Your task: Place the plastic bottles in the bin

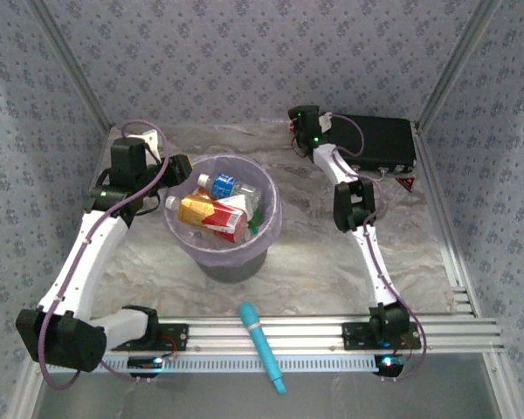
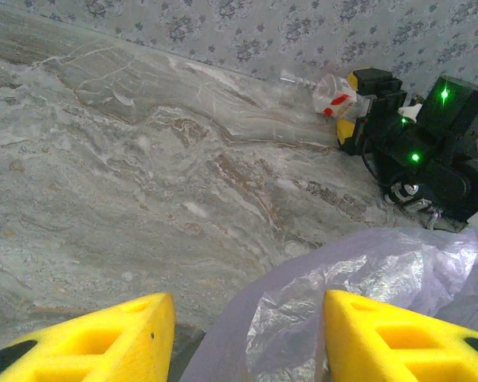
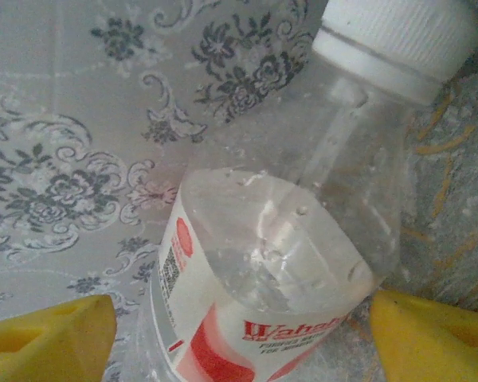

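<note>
The bin [image 1: 272,209] stands mid-table, a lilac bucket with a plastic liner, and several plastic bottles [image 1: 217,208] lie inside it. My left gripper [image 1: 179,168] hangs at its left rim. In the left wrist view that gripper [image 2: 247,318] is open, nothing between its fingers, the bin liner [image 2: 342,263] below. By the back wall lies a clear bottle [image 3: 271,263] with a white cap and a red-and-white label, also seen small in the left wrist view [image 2: 334,97]. My right gripper [image 1: 299,131] is down over it; its jaws [image 3: 243,334] stand open on either side of the bottle.
A flat black case [image 1: 380,144] lies at the back right, just right of my right gripper. A teal stick-shaped tool [image 1: 262,346] rests across the metal rails at the near edge. Patterned walls close in the back and both sides.
</note>
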Robot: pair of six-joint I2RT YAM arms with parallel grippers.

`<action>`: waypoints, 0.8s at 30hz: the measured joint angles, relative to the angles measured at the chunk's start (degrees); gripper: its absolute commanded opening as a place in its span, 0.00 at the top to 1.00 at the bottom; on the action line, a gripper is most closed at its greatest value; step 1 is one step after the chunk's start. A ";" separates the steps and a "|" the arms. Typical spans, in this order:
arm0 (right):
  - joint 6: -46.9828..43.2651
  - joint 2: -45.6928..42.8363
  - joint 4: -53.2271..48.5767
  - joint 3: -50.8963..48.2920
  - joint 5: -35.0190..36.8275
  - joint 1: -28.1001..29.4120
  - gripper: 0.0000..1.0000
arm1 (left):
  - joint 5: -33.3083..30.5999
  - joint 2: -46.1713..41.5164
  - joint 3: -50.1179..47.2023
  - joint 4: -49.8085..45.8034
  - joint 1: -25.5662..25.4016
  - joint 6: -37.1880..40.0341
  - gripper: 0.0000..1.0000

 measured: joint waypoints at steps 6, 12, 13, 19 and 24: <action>-0.07 0.42 -0.35 0.15 -0.46 -0.26 0.39 | 0.00 0.31 0.00 0.24 0.00 0.00 0.48; -0.83 0.46 -0.37 0.15 -1.29 -0.35 0.45 | -0.09 0.31 0.09 0.17 0.00 0.00 0.47; -1.11 0.46 -0.35 0.13 -1.38 -0.42 0.45 | -0.13 0.31 0.09 0.15 -0.02 0.00 0.47; -4.96 -5.70 1.03 -9.68 -2.78 -0.85 0.47 | -0.20 0.31 0.37 -0.44 0.00 0.02 0.47; -8.90 -17.07 3.30 -27.89 -3.80 -1.22 0.49 | -0.22 0.31 0.48 -0.68 0.00 0.02 0.47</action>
